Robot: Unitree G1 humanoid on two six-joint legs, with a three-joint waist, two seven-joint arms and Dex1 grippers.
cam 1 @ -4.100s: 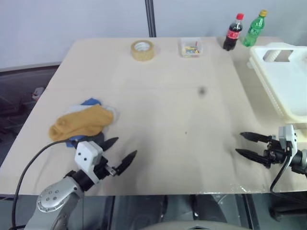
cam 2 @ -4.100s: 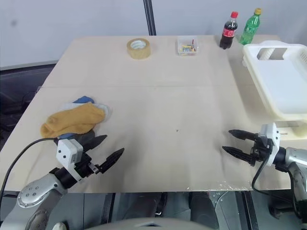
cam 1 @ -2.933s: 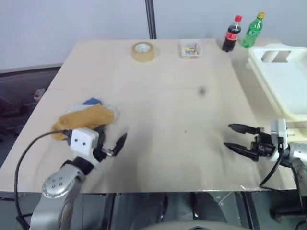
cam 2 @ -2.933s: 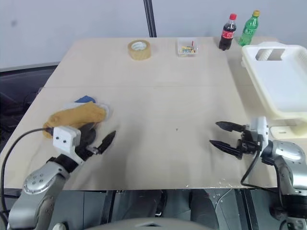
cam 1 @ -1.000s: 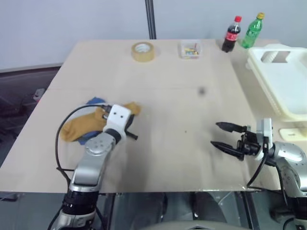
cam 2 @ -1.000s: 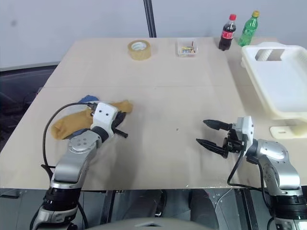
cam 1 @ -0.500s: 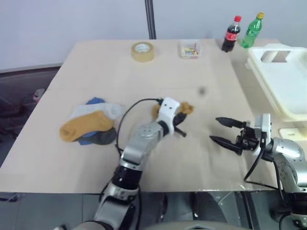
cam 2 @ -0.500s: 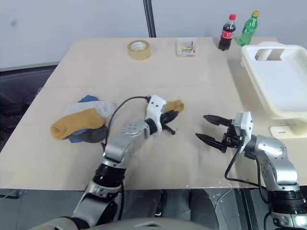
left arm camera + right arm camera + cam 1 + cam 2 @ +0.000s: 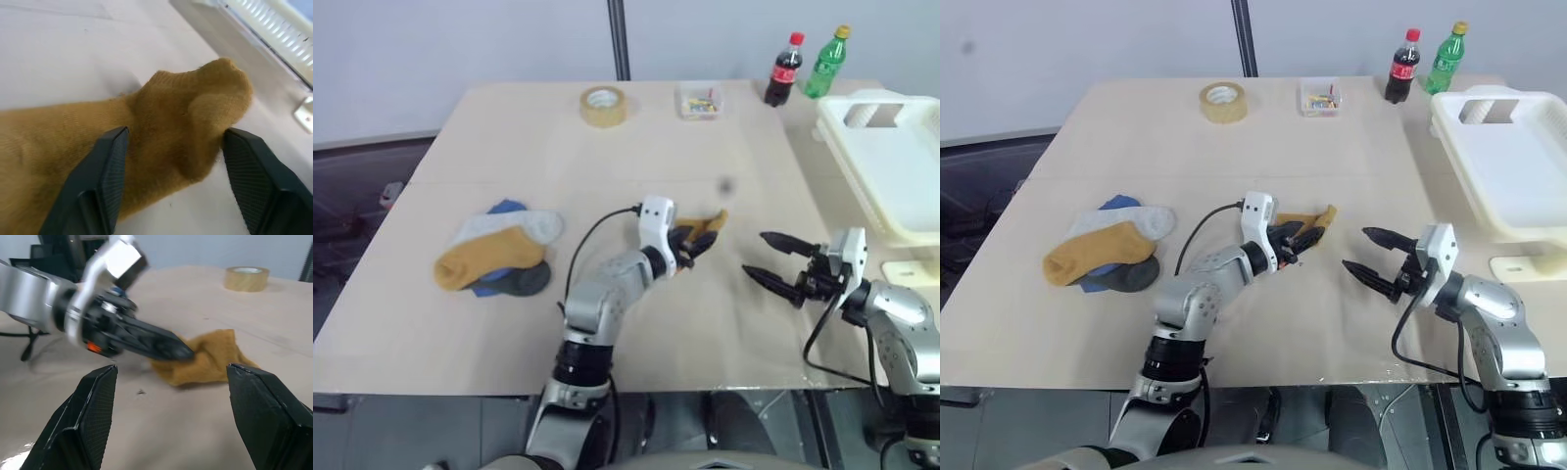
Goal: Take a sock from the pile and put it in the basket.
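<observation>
The pile [image 9: 499, 259] of mustard, grey and blue socks lies at the table's left. One mustard-yellow sock [image 9: 710, 223] lies mid-table, apart from it. My left gripper [image 9: 1307, 240] points right along this sock. In the left wrist view its fingers stand apart with the sock [image 9: 186, 112] between them. My right gripper [image 9: 773, 259] hovers open just right of the sock, with nothing in it. In the right wrist view the sock [image 9: 210, 357] lies ahead, between its two fingertips. The cream basket [image 9: 847, 157] stands at the table's right edge.
At the table's far edge stand a tape roll [image 9: 604, 103], a small clear box [image 9: 703, 98], a cola bottle [image 9: 780, 70] and a green bottle [image 9: 826, 62]. A small white piece [image 9: 911, 272] lies below the basket.
My left arm has swung right from the pile to mid-table with the mustard sock, and its fingers have parted. The right gripper has moved a little left and up.
</observation>
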